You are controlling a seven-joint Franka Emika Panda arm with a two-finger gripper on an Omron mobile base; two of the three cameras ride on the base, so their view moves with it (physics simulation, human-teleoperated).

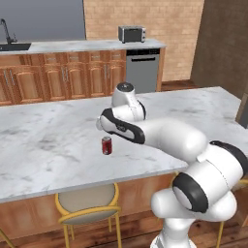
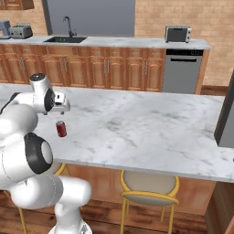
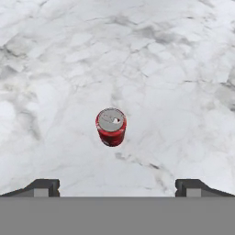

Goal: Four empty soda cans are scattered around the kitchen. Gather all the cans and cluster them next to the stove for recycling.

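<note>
On the white marble island counter point(image 1: 58, 145) one red soda can point(image 3: 111, 126) stands upright, silver top up, near the front edge. Above it hangs the gripper point(image 3: 117, 186), jaws spread wide and empty; the can sits clear of both fingertips point(image 3: 43, 187), centred between them.

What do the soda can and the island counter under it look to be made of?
Soda can: likely thin metal, with a glossy red painted wall and a bare silver top and rim. Island counter: looks like polished marble or a similar stone, white with grey veins, though it could be a laminate.
</note>
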